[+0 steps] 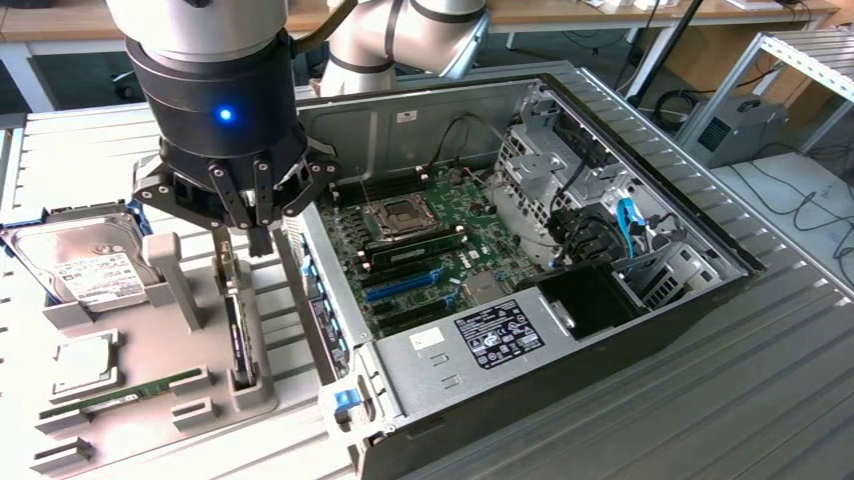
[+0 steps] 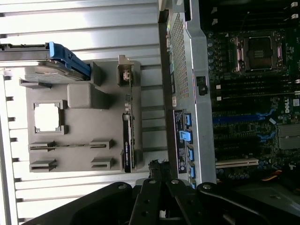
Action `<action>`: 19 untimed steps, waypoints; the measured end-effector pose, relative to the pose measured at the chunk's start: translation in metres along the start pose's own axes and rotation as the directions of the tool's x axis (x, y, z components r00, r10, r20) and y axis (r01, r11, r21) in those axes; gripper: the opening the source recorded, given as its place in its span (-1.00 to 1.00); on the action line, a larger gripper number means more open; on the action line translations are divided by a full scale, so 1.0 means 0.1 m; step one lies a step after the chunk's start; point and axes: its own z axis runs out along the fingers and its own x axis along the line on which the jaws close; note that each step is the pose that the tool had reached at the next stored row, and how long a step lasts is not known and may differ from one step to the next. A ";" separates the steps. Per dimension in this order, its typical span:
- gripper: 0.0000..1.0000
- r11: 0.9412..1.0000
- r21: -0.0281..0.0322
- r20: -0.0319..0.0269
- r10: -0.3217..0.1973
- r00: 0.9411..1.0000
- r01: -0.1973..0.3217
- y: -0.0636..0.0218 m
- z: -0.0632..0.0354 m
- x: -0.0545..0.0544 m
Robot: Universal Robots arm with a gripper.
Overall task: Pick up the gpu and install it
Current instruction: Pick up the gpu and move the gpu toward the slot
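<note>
Hovering over the grey holder (image 1: 171, 275), the claw (image 1: 260, 240) was seen pressed together — empty — near the upright gpu (image 1: 238, 340)

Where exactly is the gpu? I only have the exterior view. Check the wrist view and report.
Observer: The gpu stands on edge in its slot of the grey holder, apart from the shut gripper.
Operator: Now report the motherboard slots.
Observer: On the motherboard, a long white slot lies bare near the blue slots.
</note>
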 end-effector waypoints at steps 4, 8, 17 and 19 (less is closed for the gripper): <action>-0.79 1.000 0.000 0.000 0.000 1.000 0.000 0.000 0.000 0.00; -0.77 1.000 0.000 0.000 0.000 1.000 0.000 0.000 0.000 0.00; -0.16 1.000 0.000 0.000 0.000 1.000 0.000 0.000 0.000 0.00; -0.16 1.000 0.000 0.000 0.000 1.000 0.000 -0.001 0.005 0.01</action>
